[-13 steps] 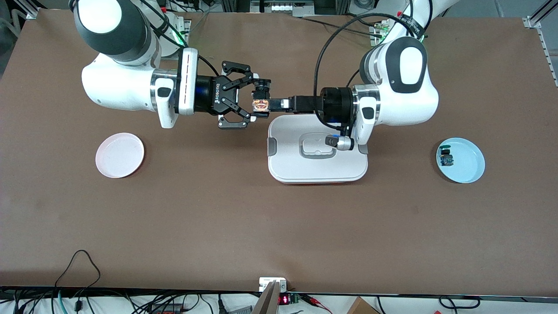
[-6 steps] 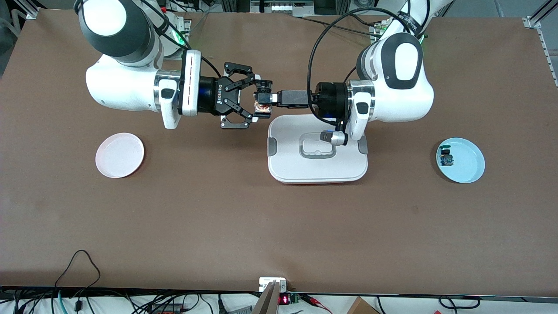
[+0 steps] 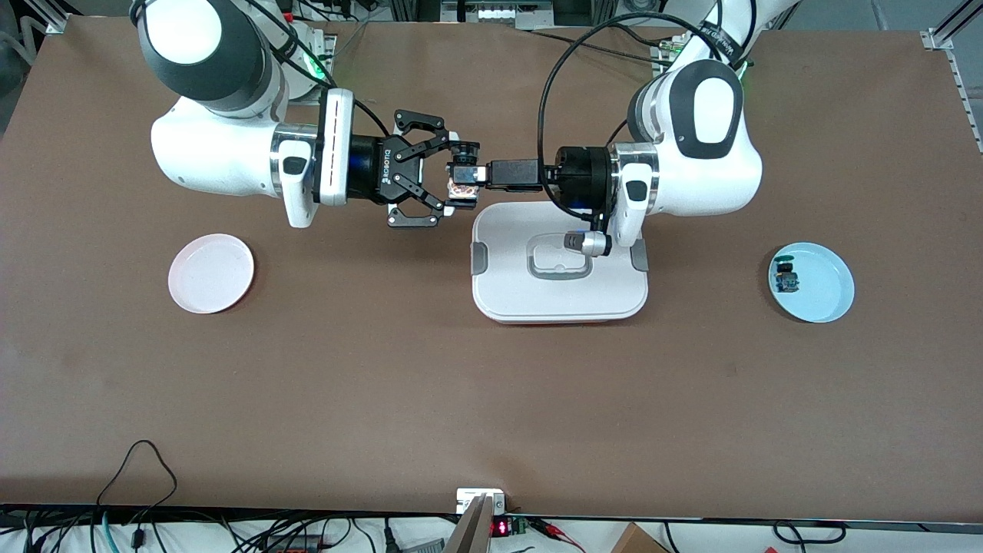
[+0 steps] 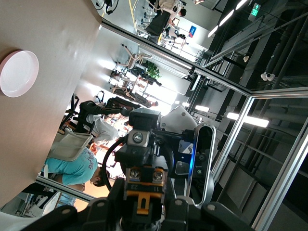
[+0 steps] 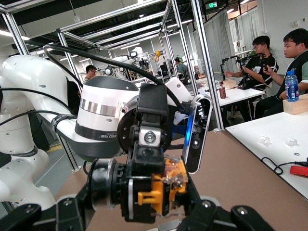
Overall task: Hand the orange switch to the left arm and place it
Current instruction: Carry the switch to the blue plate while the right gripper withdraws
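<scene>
Meeting over box (image 3: 561,269) edge, right gripper clamping orange switch (image 3: 461,187), left closing on it

We get even, bright overhead light on the matte brown tabletop (image 3: 491,399) in the front view, sharp edge to edge, only soft short shadows under the two white robot arms (image 3: 230,146). Mild glare on the glossy white lidded box (image 3: 561,296). Left wrist view: ceiling strip lights (image 4: 248,119) blow out, dark foreground, near parts soft. Right wrist view: bright background, close orange-and-black switch (image 5: 161,190) slightly blurred.
</scene>
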`<state>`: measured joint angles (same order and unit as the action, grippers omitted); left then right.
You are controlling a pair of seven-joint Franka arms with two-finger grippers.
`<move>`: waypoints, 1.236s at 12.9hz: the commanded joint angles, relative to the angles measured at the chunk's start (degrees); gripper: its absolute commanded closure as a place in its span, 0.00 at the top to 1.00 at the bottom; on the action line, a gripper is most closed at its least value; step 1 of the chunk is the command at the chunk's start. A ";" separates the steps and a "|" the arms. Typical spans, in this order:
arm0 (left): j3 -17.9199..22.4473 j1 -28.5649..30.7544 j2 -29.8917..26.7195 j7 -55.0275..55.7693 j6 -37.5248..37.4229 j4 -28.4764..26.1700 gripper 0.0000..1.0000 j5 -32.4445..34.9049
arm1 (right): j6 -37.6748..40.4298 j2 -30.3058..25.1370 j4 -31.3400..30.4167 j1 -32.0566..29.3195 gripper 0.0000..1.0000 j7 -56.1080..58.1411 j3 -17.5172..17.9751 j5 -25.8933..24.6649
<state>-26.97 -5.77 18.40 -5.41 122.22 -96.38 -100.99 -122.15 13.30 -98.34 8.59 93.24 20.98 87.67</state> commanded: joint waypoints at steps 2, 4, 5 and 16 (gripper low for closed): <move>-0.10 1.03 -1.35 0.05 -2.07 -1.27 0.00 -0.52 | 0.15 -0.29 -0.36 0.38 1.00 -1.11 -0.07 1.36; 0.08 1.12 -1.35 0.05 -2.25 -1.27 0.00 -0.52 | -0.02 -0.47 -0.45 0.38 1.00 -2.35 -0.07 1.36; 0.08 1.55 -1.35 0.05 -2.34 -1.27 0.00 -0.52 | -0.02 -0.56 -0.45 0.38 1.00 -2.36 -0.07 1.28; 0.26 22.71 -0.91 0.49 -26.92 -2.15 0.00 27.90 | 11.73 -0.65 -3.08 -6.57 1.00 -2.27 -6.71 0.31</move>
<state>-26.14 13.09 18.44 -5.22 99.62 -98.15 -79.62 -115.44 13.30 -99.58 3.43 91.01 17.74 87.71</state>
